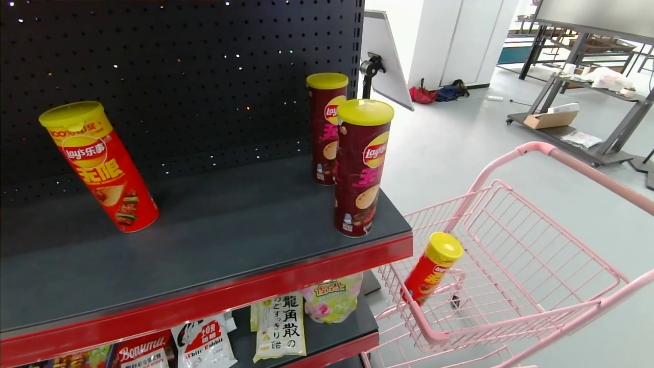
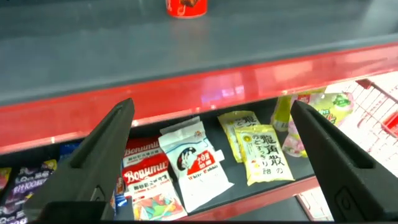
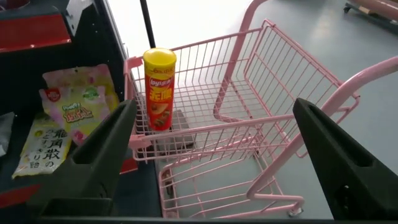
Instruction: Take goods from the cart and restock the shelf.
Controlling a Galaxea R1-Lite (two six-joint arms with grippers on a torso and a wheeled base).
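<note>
Shelf (image 1: 230, 245) with a dark deck and red front edge, carrying three crisp cans: a red can (image 1: 99, 166) at its left, and two dark red cans at its right end, the front dark can (image 1: 361, 168) near the edge and the back dark can (image 1: 325, 128) just behind it by the pegboard. Pink cart (image 1: 531, 148) beside the shelf's right end; a second red can, the cart can (image 1: 431, 268), stands with its yellow lid up in the basket corner nearest the shelf. Snack packets (image 1: 278, 327) lie on the lower shelf level. Left gripper (image 2: 211, 106) faces the red shelf edge, its fingers (image 2: 99, 155) spread wide and holding nothing. Right gripper (image 3: 214, 104) faces the cart, its fingers (image 3: 336, 155) likewise spread wide and empty, apart from the cart can.
</note>
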